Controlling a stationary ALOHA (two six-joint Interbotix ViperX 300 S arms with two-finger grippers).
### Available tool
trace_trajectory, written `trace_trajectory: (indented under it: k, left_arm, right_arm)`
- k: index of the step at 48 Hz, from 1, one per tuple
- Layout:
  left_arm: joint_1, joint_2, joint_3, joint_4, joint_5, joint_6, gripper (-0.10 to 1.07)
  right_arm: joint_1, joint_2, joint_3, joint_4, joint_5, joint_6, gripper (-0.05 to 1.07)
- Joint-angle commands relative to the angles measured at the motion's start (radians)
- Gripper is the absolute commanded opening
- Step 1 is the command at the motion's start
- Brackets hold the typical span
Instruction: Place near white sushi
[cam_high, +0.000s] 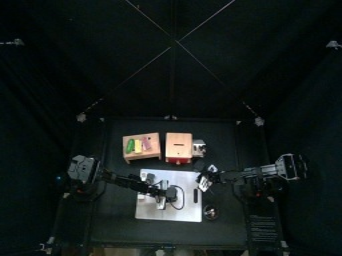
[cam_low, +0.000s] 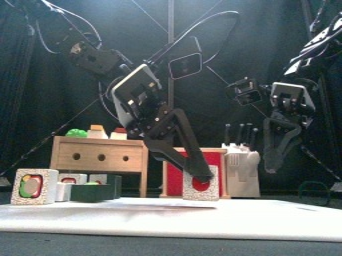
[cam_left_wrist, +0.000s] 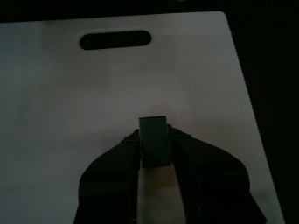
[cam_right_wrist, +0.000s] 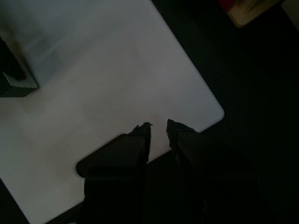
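My left gripper (cam_left_wrist: 155, 144) is shut on a sushi roll (cam_left_wrist: 155, 138) with a dark seaweed band. It holds the roll just above the white cutting board (cam_left_wrist: 70, 96). In the front view the roll (cam_low: 201, 189) shows a white face with a red centre, low over the board (cam_low: 174, 210). Other sushi pieces (cam_low: 34, 185) stand at the left end of the board, one white-rimmed (cam_low: 74, 180), one dark green (cam_low: 96, 190). My right gripper (cam_right_wrist: 162, 129) is empty, with its jaws apart over the board's corner (cam_right_wrist: 198, 109); it hangs at the right (cam_low: 274, 150).
Behind the board stand a wooden box (cam_high: 138, 146) with toy food on top, a red box (cam_high: 181, 148) and a white holder with dark handles (cam_low: 241, 165). The board has a handle slot (cam_left_wrist: 117, 39). Black table surrounds the board (cam_high: 171, 200).
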Motion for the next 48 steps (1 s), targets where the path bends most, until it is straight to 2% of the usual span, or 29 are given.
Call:
trace_trajectory:
  k: [1,12,24,32,48]
  left_arm:
    - [0.003,-0.04,-0.012,0.005,0.003,-0.002,0.53]
    - [0.002,-0.104,0.015,0.003,0.132,-0.005,0.53]
    - [-0.023,-0.219,0.118,-0.002,0.267,-0.009,0.53]
    - [-0.041,-0.264,0.187,-0.008,0.288,-0.006,0.53]
    - [-0.043,-0.308,0.272,-0.025,0.295,-0.005,0.53]
  right_arm:
    - [0.0,-0.011,-0.012,0.002,-0.003,0.002,0.65]
    - [0.002,-0.011,-0.009,-0.002,-0.003,0.002,0.65]
    - [0.002,-0.011,-0.003,-0.011,-0.003,0.0,0.65]
    - [0.002,-0.009,-0.003,-0.011,-0.003,0.0,0.65]
    - [-0.003,-0.006,-0.014,0.0,-0.003,0.002,0.65]
